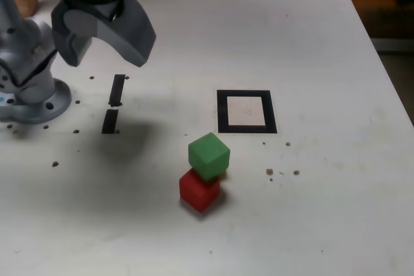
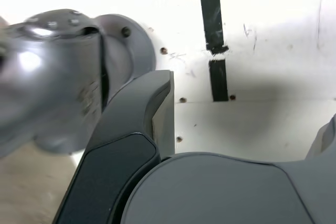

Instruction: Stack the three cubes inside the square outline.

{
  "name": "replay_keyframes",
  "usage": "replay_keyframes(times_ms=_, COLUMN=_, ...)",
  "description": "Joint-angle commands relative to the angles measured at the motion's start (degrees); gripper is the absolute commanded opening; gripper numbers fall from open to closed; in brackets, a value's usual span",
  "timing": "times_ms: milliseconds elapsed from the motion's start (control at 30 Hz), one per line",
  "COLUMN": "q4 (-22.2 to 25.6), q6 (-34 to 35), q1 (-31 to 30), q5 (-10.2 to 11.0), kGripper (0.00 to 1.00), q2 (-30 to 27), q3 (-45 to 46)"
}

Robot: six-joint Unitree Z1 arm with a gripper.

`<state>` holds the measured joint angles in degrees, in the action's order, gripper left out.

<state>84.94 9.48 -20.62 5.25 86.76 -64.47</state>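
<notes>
Something hidden behind green cube (image 1: 209, 156).

In the exterior view, two cubes can be plainly counted, one green cube (image 1: 209, 155) and one red cube (image 1: 200, 190), while a small yellowish sliver (image 1: 223, 174) is seen beside them, too hidden to be counted with certainty as a third. One black square outline (image 1: 223, 113) and two short black bars (image 1: 117, 90) are shown on one bench (image 1: 323, 179). One hand (image 1: 107, 63) is seen, and in the wrist view the same two bars are shown.
</notes>
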Motion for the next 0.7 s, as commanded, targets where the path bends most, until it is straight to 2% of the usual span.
replay_keyframes(times_ms=0, q4=6.34, q6=0.80, q1=-7.06, q5=0.13, kGripper=1.00, q2=1.93, q3=-23.67)
replay_keyframes(times_ms=167, q4=8.21, q6=1.72, q1=-12.12, q5=-0.20, kGripper=0.99, q2=10.10, q3=-36.22)
replay_keyframes(times_ms=300, q4=8.82, q6=1.56, q1=-14.08, q5=-0.94, kGripper=0.99, q2=15.37, q3=-42.74)
replay_keyframes(times_ms=667, q4=8.28, q6=0.22, q1=-15.08, q5=-3.22, kGripper=0.99, q2=24.76, q3=-46.41)
